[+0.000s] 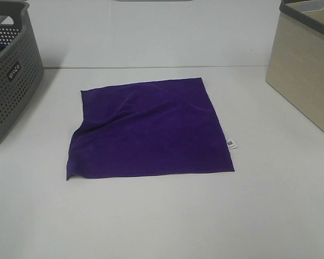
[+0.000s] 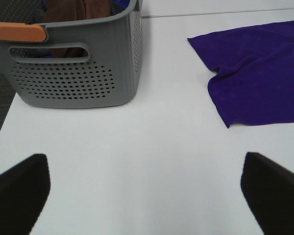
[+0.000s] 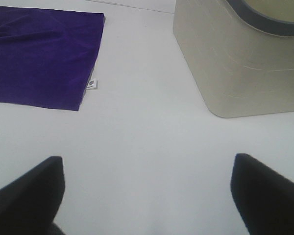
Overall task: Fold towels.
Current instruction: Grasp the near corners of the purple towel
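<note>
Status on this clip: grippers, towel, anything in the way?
Left gripper open, empty; right gripper open, empty. Towel spread on table, unfolded, rumpled on the side toward basket. Basket and bin apart from towel; nothing on it.

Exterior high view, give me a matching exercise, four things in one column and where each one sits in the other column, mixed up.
Things:
1. purple towel
2. grey basket
3. beige bin
4. white tag

Places:
A. at the left edge of the view
B. on the towel's right edge
C. spread out in the middle
D. at the right edge of the view

Pairs: 1-C, 2-A, 3-D, 4-B
</note>
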Tool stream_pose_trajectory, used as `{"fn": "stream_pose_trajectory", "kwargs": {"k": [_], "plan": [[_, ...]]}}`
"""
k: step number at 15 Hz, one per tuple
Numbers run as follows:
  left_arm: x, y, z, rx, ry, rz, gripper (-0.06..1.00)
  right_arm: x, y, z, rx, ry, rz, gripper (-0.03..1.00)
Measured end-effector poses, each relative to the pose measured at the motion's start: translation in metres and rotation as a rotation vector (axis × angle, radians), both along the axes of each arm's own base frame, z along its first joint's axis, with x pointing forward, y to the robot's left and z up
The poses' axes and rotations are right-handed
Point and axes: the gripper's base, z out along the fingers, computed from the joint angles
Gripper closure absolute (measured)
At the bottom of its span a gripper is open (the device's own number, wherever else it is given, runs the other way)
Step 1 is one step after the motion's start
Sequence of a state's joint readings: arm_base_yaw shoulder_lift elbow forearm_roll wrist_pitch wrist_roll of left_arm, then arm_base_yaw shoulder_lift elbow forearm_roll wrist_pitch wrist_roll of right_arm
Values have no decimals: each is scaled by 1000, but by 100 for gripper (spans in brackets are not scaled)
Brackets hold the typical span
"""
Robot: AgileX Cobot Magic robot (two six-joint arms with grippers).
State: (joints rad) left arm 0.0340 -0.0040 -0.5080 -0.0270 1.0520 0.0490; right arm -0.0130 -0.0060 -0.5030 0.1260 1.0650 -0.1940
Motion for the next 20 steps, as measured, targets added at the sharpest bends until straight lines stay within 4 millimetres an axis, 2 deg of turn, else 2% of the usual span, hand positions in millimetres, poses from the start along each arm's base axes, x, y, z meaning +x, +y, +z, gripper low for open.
{"fn": "stream_pose_trajectory", "kwargs": {"k": [20], "plan": [[0,-1,0,6,0,-16,-4,0,0,0,2,0,2,7]]}}
